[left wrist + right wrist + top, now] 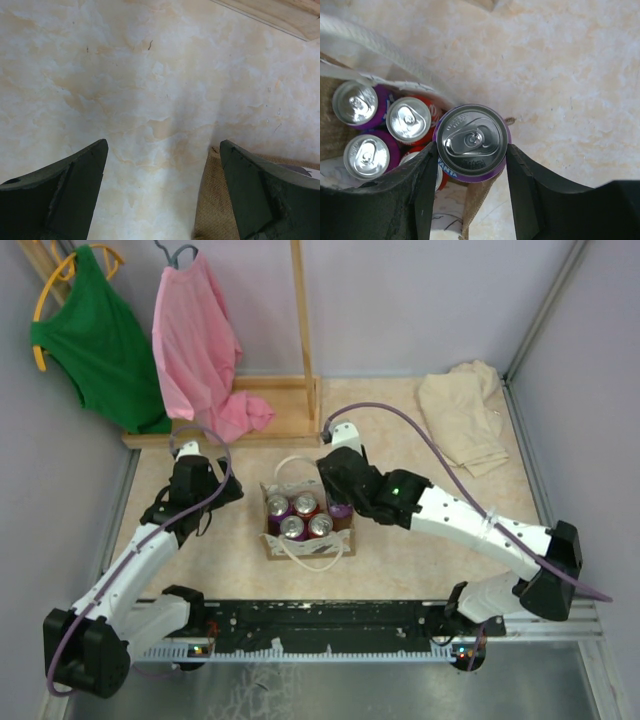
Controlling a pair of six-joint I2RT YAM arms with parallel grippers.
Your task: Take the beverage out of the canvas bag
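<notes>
The right gripper (472,162) pinches an upright purple can (471,140) at the right end of the bag (272,542), mid-desk (four other cans (299,515) beside it), axis vertical, while the left gripper (162,150) hangs spread off the bag's left side.
</notes>
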